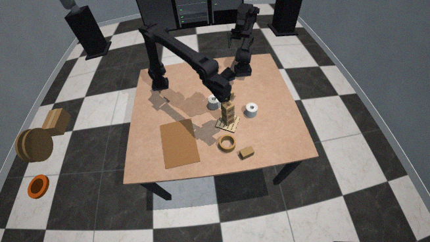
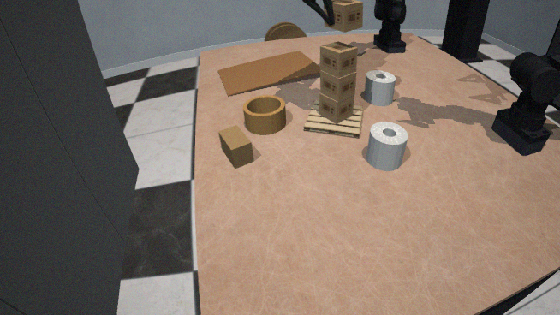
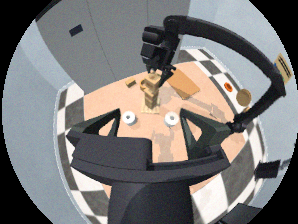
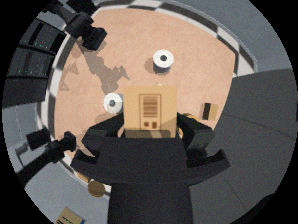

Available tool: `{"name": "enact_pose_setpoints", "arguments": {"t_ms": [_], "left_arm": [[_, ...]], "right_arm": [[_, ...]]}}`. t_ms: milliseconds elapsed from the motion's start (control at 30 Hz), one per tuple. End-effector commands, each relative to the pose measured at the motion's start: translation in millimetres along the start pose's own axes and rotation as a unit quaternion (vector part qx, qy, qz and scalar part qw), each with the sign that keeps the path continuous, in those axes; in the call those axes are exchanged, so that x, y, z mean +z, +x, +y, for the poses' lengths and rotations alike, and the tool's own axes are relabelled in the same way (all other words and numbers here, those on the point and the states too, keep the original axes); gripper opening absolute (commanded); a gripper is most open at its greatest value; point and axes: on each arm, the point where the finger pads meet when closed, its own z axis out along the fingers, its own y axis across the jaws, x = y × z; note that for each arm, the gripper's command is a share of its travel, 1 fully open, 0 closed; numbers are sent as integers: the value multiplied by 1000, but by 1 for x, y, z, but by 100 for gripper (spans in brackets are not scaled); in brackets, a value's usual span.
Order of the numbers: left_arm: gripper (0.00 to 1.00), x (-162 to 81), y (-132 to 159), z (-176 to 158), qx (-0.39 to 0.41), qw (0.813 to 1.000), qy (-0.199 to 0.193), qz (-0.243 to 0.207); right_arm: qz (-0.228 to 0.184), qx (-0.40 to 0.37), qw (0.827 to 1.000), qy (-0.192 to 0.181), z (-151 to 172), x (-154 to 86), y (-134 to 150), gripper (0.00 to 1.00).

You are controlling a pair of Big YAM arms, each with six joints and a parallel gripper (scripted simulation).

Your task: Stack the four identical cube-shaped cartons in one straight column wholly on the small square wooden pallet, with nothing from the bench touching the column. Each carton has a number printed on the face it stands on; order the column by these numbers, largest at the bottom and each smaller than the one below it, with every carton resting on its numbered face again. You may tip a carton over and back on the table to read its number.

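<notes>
Three brown cartons (image 1: 227,113) (image 2: 338,83) (image 3: 149,95) stand in a straight column on the small wooden pallet (image 1: 234,127) (image 2: 331,125). My right gripper (image 1: 225,98) (image 4: 150,111) is shut on the fourth carton (image 2: 347,14) (image 4: 150,107) (image 3: 152,80) and holds it in the air a little above the top of the column, clear of it. In the right wrist view the held carton hides the column below. My left gripper (image 1: 234,41) (image 3: 150,111) is open and empty, raised high at the back of the table, far from the column.
Two grey rolls (image 1: 214,103) (image 1: 251,110) (image 2: 380,87) (image 2: 387,145) stand close on either side of the pallet. A brown ring (image 1: 227,143) (image 2: 265,115), a small brown box (image 1: 246,152) (image 2: 235,146) and a flat cardboard sheet (image 1: 179,143) (image 2: 265,70) lie nearer the front edge.
</notes>
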Motion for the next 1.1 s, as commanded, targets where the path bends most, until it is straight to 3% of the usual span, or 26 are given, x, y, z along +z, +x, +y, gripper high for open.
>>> {"name": "enact_pose_setpoints", "arguments": {"t_ms": [0,333,467,733,900,1067], "left_arm": [[100,-6,-10,1,-1,1000,0,-8],[100,-6,-10,1,-1,1000,0,-8],[100,-6,-10,1,-1,1000,0,-8],[100,-6,-10,1,-1,1000,0,-8],[100,-6,-10,1,-1,1000,0,-8],[100,-6,-10,1,-1,1000,0,-8]], "right_arm": [[-9,-21,999,26,-17,-27,-16,50],[-8,-18,1000,21,-20,-22,-14,50],[-8,-19,1000,24,-31,-38,-14,50],[-12,-32,999,37,-20,-41,-21,50],[-13,-31,999,36,-17,-34,-23,50],[-8,-24,999,23,-10,-12,-10,50]]}}
